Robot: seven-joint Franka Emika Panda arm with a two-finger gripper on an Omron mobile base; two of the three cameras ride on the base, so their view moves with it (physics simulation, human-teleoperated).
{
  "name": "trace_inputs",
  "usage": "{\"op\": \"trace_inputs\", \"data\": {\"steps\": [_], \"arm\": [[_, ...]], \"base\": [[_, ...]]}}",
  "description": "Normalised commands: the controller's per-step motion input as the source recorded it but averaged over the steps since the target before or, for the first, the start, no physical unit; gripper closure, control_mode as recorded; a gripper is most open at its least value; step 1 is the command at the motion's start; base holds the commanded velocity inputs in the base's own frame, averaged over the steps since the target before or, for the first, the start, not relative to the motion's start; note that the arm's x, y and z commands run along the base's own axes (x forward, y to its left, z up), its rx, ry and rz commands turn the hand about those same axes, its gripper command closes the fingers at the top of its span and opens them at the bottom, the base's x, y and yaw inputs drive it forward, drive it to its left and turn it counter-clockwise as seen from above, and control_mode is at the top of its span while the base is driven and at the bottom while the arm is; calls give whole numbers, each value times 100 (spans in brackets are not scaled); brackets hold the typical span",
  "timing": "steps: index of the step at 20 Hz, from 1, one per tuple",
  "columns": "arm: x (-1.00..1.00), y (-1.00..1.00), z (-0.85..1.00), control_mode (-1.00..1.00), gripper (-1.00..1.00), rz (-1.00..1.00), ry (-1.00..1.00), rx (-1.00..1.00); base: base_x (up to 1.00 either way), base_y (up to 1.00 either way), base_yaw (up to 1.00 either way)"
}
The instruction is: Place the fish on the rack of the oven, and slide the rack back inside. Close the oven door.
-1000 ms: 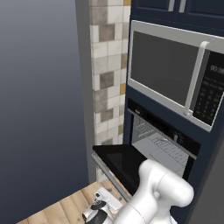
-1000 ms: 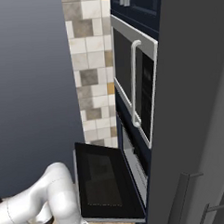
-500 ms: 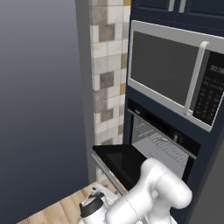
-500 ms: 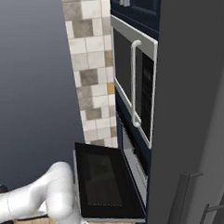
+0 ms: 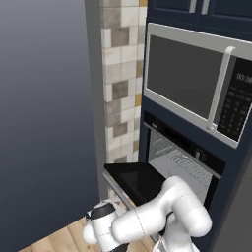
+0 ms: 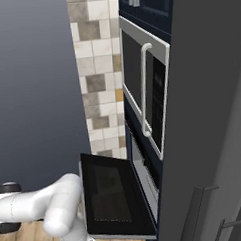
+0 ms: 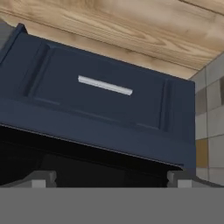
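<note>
Oven: built into the dark navy column, under the silver-framed microwave; its cavity stood open.
Oven door: folded down flat, the black glass face up, reaching out from the front of the oven toward the wood floor.
Rack: a grid of thin silver wires inside the cavity, behind the open door.
Fish: I could not find it in any of the 3 views.
Arm: bent low beside the left edge of the door, the wrist down near the floor.
Gripper: the 2 tips stood wide apart with nothing between them, under the door's dark edge, facing a navy drawer front with a silver bar pull.
Wall: beige and grey tiles left of the oven column.
</note>
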Motion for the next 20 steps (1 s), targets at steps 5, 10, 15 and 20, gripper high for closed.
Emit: {"op": "trace_inputs", "data": {"steps": [5,10,15,20], "arm": [[32,-6,-100,-100,-100,-37,-24,-36],[-1,-32,-100,-100,-100,-43,-40,-35],[-2,-56,-90,-100,-100,-38,-40,-30],[0,-72,-37,-100,-100,-32,-29,-20]], "base": [[0,0,0],[0,0,0],[0,0,0],[0,0,0]]}}
